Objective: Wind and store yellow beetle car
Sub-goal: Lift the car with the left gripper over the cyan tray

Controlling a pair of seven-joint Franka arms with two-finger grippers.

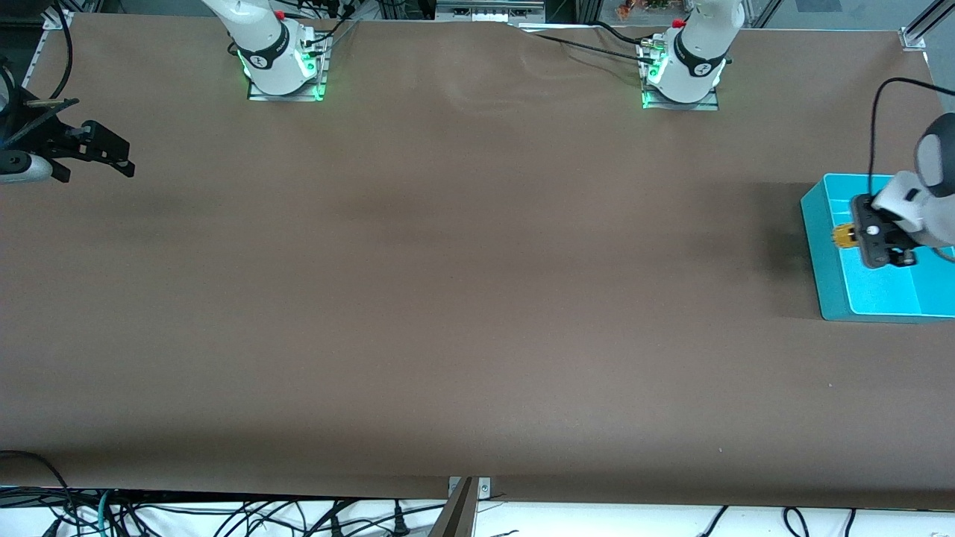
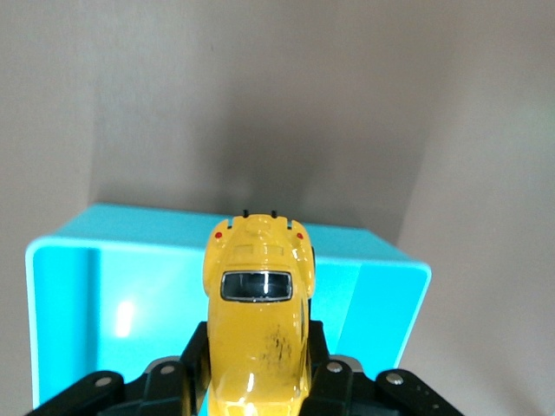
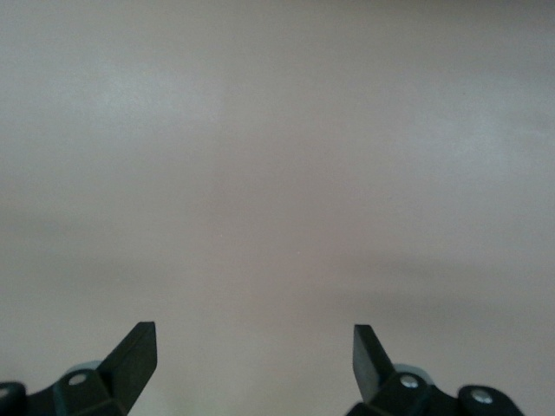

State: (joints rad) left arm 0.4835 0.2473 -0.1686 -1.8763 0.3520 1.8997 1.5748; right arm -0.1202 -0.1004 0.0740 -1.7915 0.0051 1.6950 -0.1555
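While the left pincer [image 1: 858,237] grips the yellow beetle car [image 2: 257,321] over the teal bin [image 1: 828,291] at the worktop's [image 1: 448,298] left-arm edge, storing is in hand; next, lower and release. The right pincer [image 3: 254,351] waits wide apart over the right-arm edge.

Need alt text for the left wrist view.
The left gripper has its jaws shut on the yellow beetle car, held above the open turquoise bin. Brown table surrounds the bin.
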